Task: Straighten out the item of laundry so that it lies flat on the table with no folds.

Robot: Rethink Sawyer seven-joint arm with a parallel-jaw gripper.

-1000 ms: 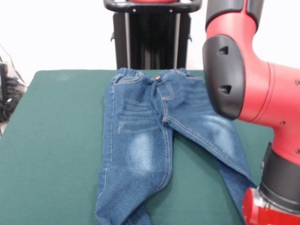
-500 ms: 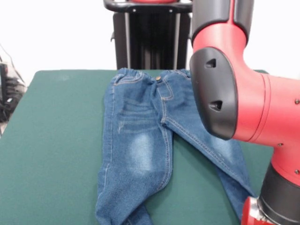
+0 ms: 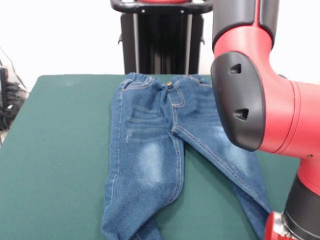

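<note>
While the arm (image 3: 260, 100) looms, jeans (image 3: 150, 160) lie on the table (image 3: 55, 150).

Small blue denim jeans (image 3: 150, 150), faded pale at thighs, orange-tan stitching. Laid front up on dark green table (image 3: 55, 150), waistband at far edge, legs spread toward viewer; one leg's lower end partly hidden.

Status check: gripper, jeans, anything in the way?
Gripper out of frame; only the red arm shows. Jeans spread on the green table, legs apart, a fold at the lower hem. Arm covers part of one leg.
</note>
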